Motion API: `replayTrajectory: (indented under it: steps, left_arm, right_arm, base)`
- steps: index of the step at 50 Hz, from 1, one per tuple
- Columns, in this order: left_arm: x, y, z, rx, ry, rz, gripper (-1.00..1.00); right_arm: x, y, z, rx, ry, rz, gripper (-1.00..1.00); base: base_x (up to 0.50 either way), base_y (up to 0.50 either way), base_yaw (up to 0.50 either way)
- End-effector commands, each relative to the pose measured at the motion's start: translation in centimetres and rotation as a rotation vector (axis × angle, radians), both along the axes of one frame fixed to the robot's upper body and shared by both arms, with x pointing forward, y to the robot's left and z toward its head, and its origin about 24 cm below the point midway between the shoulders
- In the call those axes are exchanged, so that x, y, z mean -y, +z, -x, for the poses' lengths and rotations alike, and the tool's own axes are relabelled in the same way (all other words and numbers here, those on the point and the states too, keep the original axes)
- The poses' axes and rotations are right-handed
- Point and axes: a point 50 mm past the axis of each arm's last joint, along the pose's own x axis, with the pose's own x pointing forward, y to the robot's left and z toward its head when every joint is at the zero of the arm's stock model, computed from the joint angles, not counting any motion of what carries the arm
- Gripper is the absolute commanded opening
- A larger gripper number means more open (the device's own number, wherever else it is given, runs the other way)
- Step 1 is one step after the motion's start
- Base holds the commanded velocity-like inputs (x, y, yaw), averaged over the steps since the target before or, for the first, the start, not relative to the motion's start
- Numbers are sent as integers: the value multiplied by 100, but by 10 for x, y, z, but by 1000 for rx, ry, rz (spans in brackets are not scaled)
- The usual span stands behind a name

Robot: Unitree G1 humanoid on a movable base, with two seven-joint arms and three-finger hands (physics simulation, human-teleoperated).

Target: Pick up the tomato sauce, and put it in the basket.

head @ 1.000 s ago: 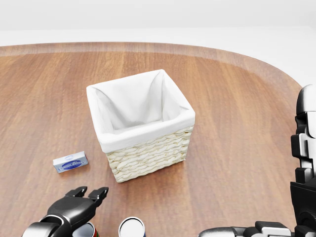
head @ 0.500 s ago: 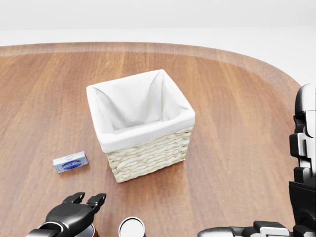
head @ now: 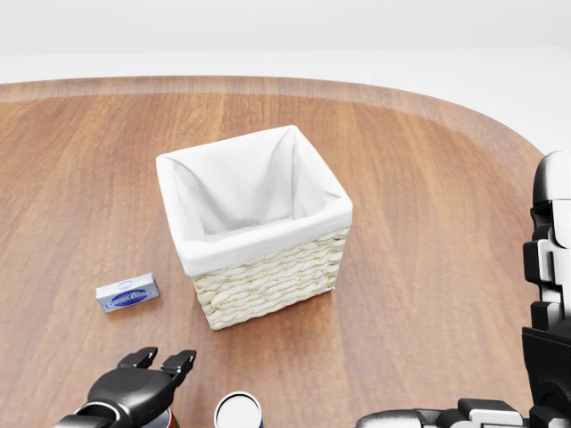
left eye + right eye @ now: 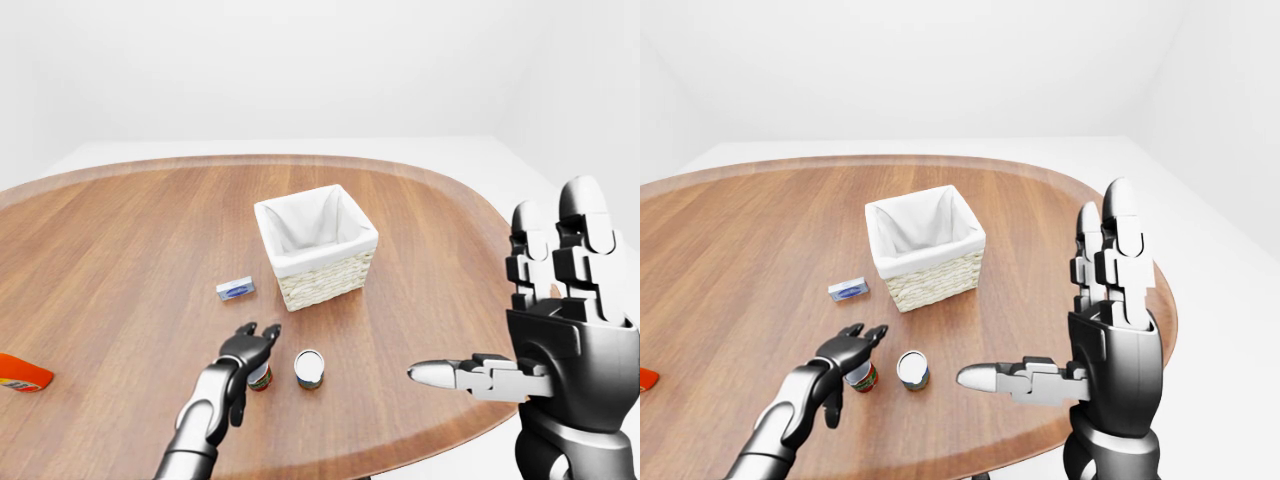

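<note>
Rounded wooden table [image 4: 120,240], warm brown grain; plain white walls, pale floor, even diffuse light.

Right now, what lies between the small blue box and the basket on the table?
Nothing: in the head view only bare wood of the table separates the small blue box from the basket. The left-eye view shows the same gap.

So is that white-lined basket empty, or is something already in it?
Empty. The basket shows only bare white lining inside; the red-labelled can stands on the table under the left hand.
</note>
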Motion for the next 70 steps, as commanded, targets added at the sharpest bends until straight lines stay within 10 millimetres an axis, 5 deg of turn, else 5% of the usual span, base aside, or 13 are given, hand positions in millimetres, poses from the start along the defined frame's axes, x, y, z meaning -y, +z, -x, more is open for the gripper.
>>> replayTrajectory:
  steps: [1,39,40,42,70]
  left_arm:
    - [2,-9,6,-64,17,54,100]
    - [-3,-29,10,-66,7,-18,100]
    - [-3,-29,10,-66,7,-18,72]
    - [-3,-29,10,-63,7,-18,-95]
    - [-8,-20,11,-95,30,11,-100]
  right_arm:
    - [0,0,0,3,-1,-1,100]
    - [-1,1,0,4,2,0,100]
    - [-1,0,0,4,1,0,100]
    - [-1,0,0,3,1,0,100]
    - [-1,0,0,3,2,2,100]
  base:
    - [0,0,0]
    - [0,0,0]
    - [0,0,0]
    - [0,0,0]
    - [0,0,0]
